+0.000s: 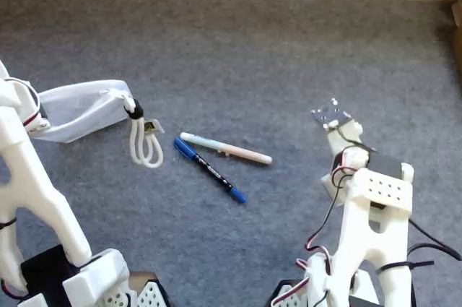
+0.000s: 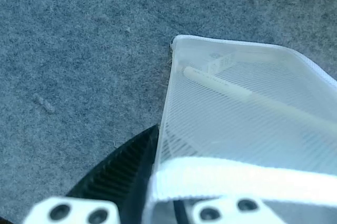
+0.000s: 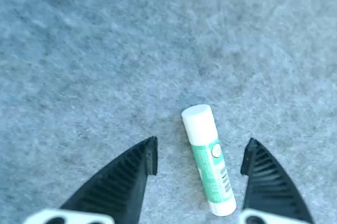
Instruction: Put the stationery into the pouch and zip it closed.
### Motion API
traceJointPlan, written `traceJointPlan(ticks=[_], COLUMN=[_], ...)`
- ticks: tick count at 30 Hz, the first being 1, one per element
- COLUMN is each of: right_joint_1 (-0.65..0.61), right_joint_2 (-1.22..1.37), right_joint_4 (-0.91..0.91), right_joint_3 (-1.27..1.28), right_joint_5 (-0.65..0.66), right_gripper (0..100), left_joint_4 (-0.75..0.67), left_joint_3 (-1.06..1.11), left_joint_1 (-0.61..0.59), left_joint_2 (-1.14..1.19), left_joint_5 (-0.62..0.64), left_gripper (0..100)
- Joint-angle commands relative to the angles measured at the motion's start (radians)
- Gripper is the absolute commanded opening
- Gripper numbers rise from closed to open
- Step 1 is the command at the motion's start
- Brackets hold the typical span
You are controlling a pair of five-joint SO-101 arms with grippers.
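- White mesh, the pouch [image 1: 79,108] sits at the left edge of the grey mat [image 1: 253,47]. The left gripper [image 1: 35,123] is clamped on its far end. Its corded end [image 1: 144,144] points towards the middle of the table and the other arm.
- Through the mesh in the left wrist view, one white pen [image 2: 237,91] lies inside the pouch.
- The glue stick [image 3: 208,161] lies flat on the mat directly under the right gripper [image 3: 202,142]. The fingers are spread wide, one on each side of it and neither touching.
- The relation that matters: the stick's long axis runs almost along the fingers, tilted only slightly, so the jaws would close across its narrow width. It sits closer to one finger than the other — that finger would likely meet it first and nudge it sideways.
- The white cap end points away from the wrist, and the green body runs back under the gripper.
- The right arm is plainly the nearer one. From there the pouch lies well apart, across the table to the left.
- In between, a blue pen [image 1: 209,170] and a pale pen [image 1: 225,148] lie just beside each other near the cord — both outside the pouch, nearer it than the right gripper is.
- By my reading the task is early, with three items out and the zip not yet closed.
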Motion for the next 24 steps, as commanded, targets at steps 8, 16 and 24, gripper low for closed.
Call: traceJointPlan(ticks=[8,16,24], right_joint_1=[0.048,0.065,0.085], right_joint_2=[0.107,0.433,0.582], right_joint_4=[-0.05,-0.202,-0.202], right_joint_3=[-0.01,-0.045,-0.16], right_joint_5=[0.097,0.094,0.095], right_gripper=[24.8,24.8,15.0], left_joint_4=[-0.02,-0.018,-0.018], left_joint_3=[0.021,0.022,0.022], left_joint_1=[-0.013,-0.019,-0.015], left_joint_2=[0.013,0.013,0.013], left_joint_5=[-0.003,-0.003,-0.003], left_gripper=[1,1,1])
